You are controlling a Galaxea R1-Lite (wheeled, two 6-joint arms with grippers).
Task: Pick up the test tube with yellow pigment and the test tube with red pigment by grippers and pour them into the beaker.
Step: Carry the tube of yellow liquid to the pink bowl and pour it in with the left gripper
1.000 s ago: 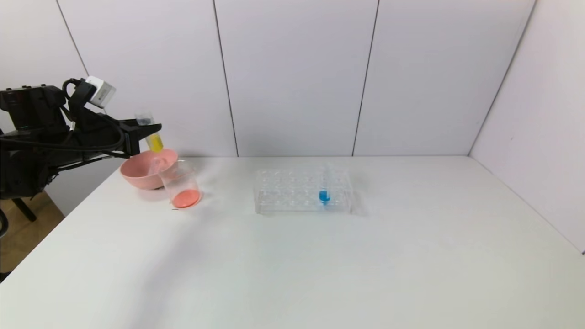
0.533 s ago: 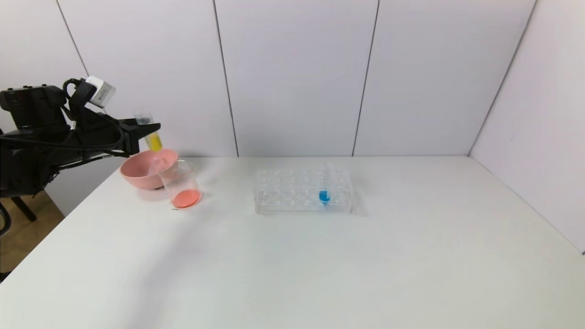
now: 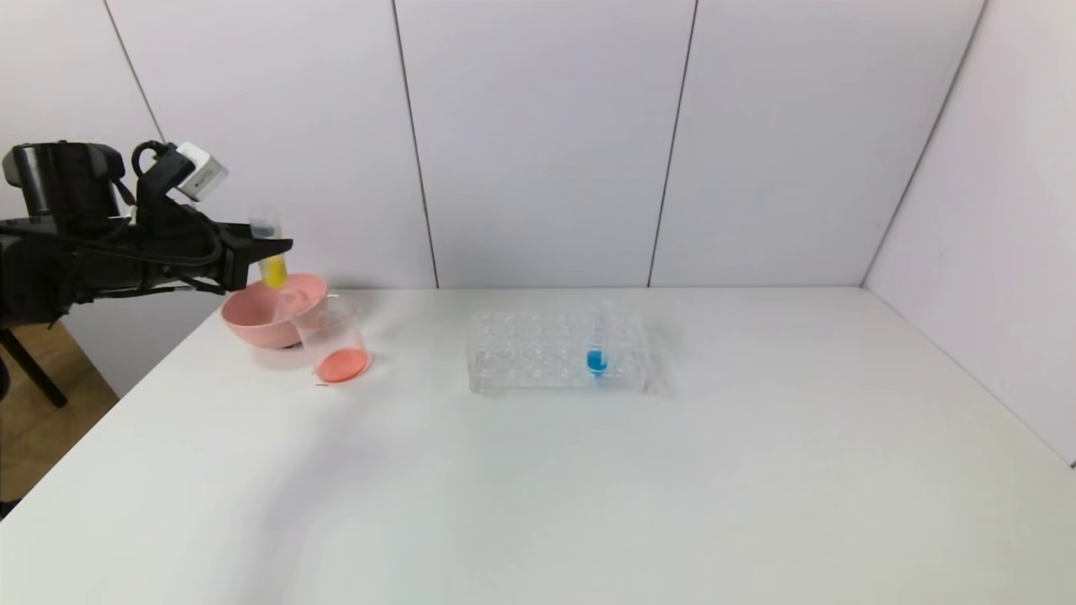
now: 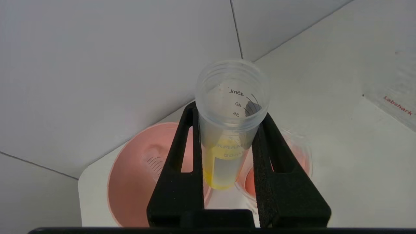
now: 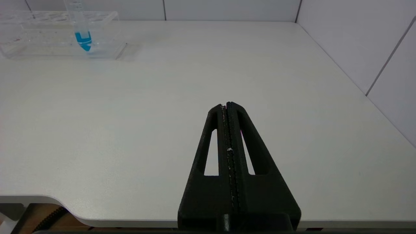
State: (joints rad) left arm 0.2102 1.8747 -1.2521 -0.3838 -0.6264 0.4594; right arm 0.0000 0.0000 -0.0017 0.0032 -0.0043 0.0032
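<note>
Yellow tube held above the pink bowl

The left gripper (image 4: pixel 227 143) is clamped on the test tube with yellow pigment (image 4: pixel 229 130), marked "45ML", "40", "35", beside the beaker (image 3: pixel 334 340). "Labshark" is printed nearby. The right gripper (image 5: pixel 227 105), jaws together, hovers near the table edge (image 5: pixel 97 221).

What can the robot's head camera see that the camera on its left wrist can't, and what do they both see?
Only the head view shows the blue-liquid tube in the clear tube rack. Only the left wrist view shows the printed marks inside the test tube with yellow pigment. Both show the left gripper clamped on that tube above the pink bowl, beside the beaker holding red liquid.
</note>
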